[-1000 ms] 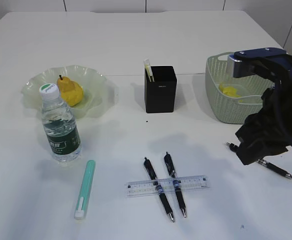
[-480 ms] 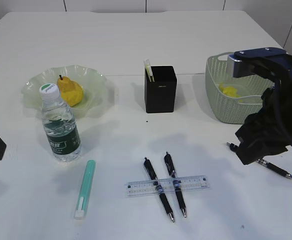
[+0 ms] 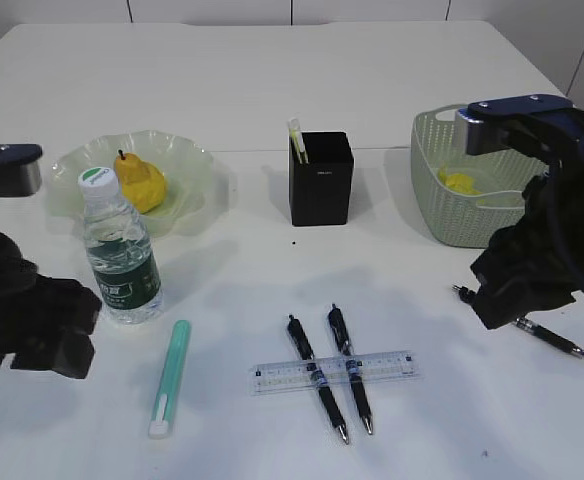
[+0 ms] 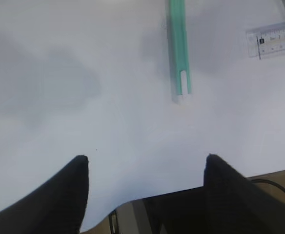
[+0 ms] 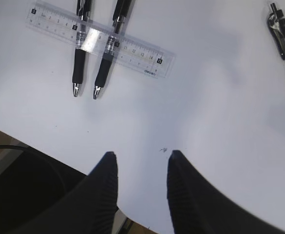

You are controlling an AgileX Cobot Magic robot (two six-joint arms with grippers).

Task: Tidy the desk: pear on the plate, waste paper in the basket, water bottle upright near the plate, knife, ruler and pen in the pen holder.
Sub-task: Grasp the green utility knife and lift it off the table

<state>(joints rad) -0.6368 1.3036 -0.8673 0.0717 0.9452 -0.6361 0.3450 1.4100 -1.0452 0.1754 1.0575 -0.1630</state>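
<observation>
The yellow pear (image 3: 140,183) lies on the pale-green plate (image 3: 194,160), and the water bottle (image 3: 120,250) stands upright in front of it. A green knife (image 3: 169,377) (image 4: 178,53) lies on the desk (image 3: 272,270), ahead of my left gripper (image 4: 145,157), which is open and empty. The clear ruler (image 3: 334,371) (image 5: 132,51) lies on top of two black pens (image 3: 317,378) (image 5: 79,53). A third pen (image 3: 552,340) (image 5: 284,41) lies by my right arm (image 3: 542,260). My right gripper (image 5: 142,153) is open over bare desk. Yellow waste paper (image 3: 460,182) sits in the basket (image 3: 442,215). The pen holder (image 3: 321,178) holds a pale stick.
My left arm (image 3: 22,310) stands at the front left, close beside the bottle. The desk's front edge shows just below both grippers in the wrist views. Bare tabletop lies between the knife and the pens.
My left arm has come in from the left edge and now stands beside the bottle. The right arm and all objects have stayed put.
</observation>
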